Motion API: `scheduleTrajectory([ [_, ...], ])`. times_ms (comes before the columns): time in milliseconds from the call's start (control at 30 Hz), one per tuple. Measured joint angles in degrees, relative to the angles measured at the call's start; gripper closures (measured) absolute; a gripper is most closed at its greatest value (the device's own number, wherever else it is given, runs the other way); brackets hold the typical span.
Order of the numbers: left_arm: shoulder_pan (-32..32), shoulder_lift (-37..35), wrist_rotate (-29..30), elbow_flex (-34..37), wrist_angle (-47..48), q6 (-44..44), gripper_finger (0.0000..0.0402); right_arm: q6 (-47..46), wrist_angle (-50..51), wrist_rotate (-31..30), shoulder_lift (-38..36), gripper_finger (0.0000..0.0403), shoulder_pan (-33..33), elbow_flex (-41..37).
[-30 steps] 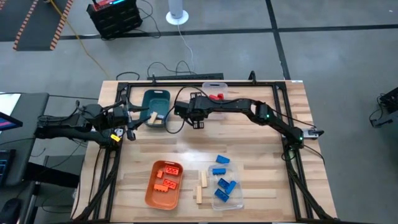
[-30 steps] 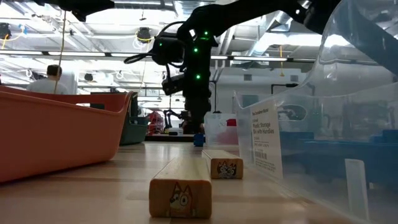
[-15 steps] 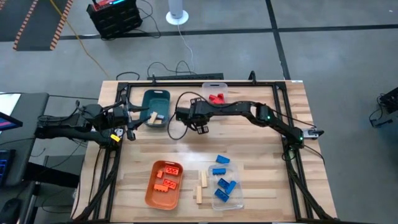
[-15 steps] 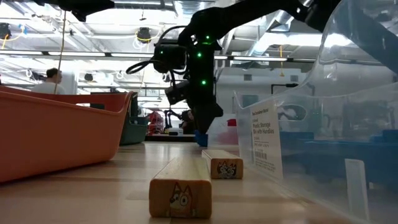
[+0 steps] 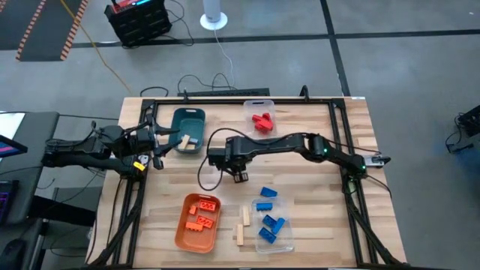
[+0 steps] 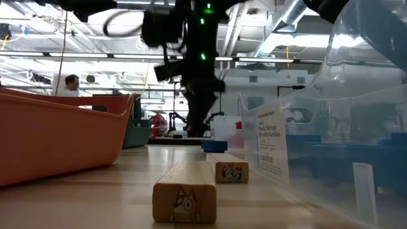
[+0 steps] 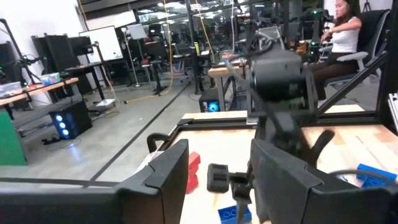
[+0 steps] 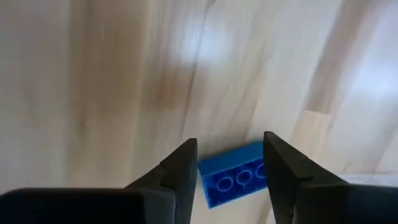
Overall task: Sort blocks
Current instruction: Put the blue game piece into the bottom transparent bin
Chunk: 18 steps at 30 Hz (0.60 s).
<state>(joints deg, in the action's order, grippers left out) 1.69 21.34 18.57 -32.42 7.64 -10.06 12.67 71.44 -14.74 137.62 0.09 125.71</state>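
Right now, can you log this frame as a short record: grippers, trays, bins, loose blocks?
left gripper: beside teal tray, open, empty
right gripper: mid-table, holding a blue brick
orange tray: orange bricks
far clear bin: red bricks
near clear bin: blue bricks
teal tray: one wood piece, a small blue brick
loose: two wood pieces between orange tray and near clear bin
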Motion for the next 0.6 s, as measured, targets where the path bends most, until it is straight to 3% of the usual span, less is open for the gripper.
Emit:
scheduleTrajectory([
  [333, 0.00, -0.04, -0.02, 0.00, 0.60, 0.43, 0.0233, -28.32, 6.91, 2.49, 0.16, 0.0248, -2.40, 4.09],
  [600, 0.00, -0.04, -0.05, 0.00, 0.71, 1.07, 0.0233, -35.75, 9.30, 4.21, 0.48, 0.0237, -1.59, 4.09],
])
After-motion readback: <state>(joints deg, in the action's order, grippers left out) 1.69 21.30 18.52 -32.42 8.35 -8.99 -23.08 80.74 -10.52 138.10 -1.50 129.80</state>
